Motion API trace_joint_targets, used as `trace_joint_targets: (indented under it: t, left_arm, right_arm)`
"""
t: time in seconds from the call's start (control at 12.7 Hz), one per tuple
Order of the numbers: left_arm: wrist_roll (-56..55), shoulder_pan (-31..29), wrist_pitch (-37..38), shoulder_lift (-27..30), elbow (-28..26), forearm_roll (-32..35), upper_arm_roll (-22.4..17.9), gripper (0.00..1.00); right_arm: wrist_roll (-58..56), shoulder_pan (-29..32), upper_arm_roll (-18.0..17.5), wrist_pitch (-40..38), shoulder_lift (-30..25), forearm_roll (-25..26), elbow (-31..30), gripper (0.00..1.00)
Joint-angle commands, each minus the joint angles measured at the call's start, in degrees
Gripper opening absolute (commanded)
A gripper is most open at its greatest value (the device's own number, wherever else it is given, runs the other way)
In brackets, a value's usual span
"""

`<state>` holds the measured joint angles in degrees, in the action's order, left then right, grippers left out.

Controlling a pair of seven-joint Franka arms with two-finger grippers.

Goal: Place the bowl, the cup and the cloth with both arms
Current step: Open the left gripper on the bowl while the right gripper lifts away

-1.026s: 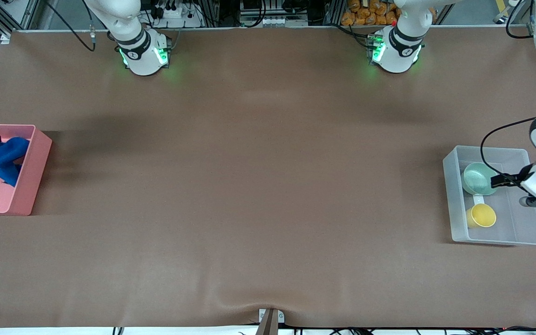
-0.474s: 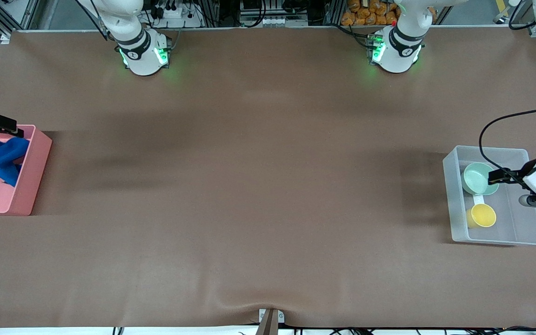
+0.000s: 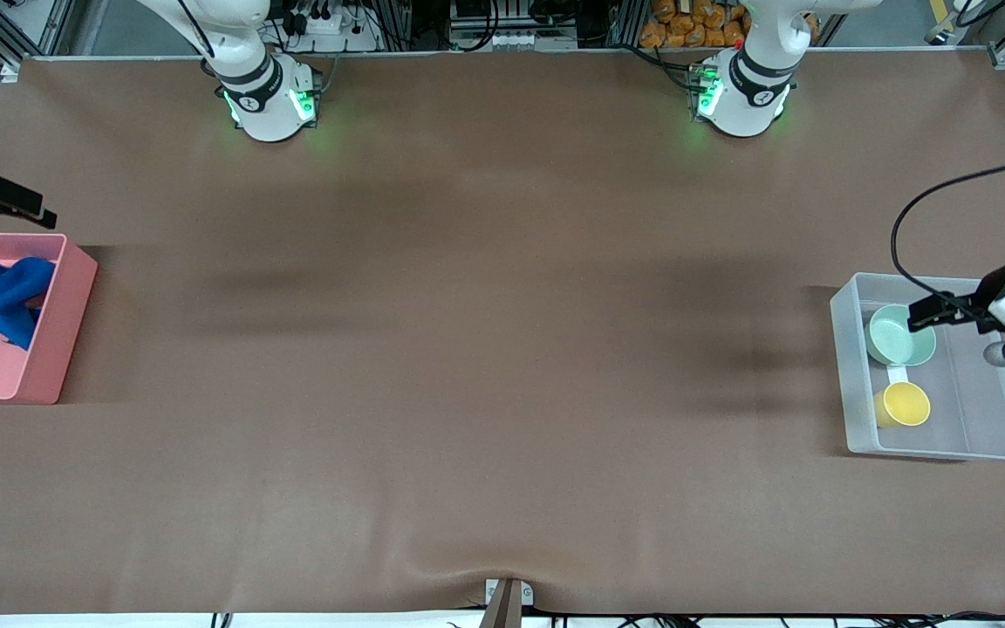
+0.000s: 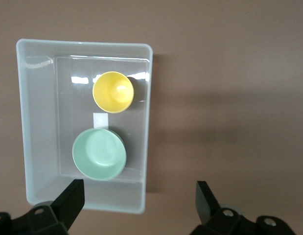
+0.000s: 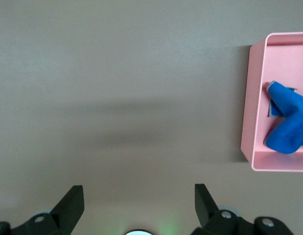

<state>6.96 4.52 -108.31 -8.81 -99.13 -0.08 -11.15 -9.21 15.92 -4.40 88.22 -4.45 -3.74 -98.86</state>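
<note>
bowl [image 3: 899,337] and cup [image 3: 905,404] sit in the clear bin [image 3: 974,440]; cloth [image 3: 9,296] in the pink bin [image 3: 66,305]. left pincer [image 3: 923,316] wide open, empty, over the bowl. right pincer [image 3: 10,199] wide open, empty, over the table [image 3: 485,349] beside the pink bin.

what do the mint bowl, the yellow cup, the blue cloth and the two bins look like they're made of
The bowl and cup look like smooth plastic or melamine: uniform colour, soft sheen. The cloth is soft fabric, crumpled into folds. The clear bin holding bowl and cup looks like translucent plastic with glossy highlights on its floor. The pink bin holding the cloth looks like opaque matte plastic.
</note>
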Motion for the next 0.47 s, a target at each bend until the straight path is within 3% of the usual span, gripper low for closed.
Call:
trace_joint_targets:
  t: [0.0,0.24,0.39]
  left_arm:
    - [-3.79,-0.30,5.89,7.38,-1.24,-0.19,3.05,1.00]
    - [-4.14,-0.65,11.79,15.28,-3.16,-0.10,6.22,1.00]
    - [-5.36,-1.44,11.89,18.56,-4.41,-1.50,7.80,1.00]
  right_arm:
    - [3.23,-2.03,0.45,-0.15,-2.75,-1.10,-0.72,1.00]
    - [2.45,-5.63,2.19,-0.41,-2.49,-0.31,2.86,1.00]
    - [1.04,-9.65,4.74,0.11,-1.70,0.39,5.42,1.00]
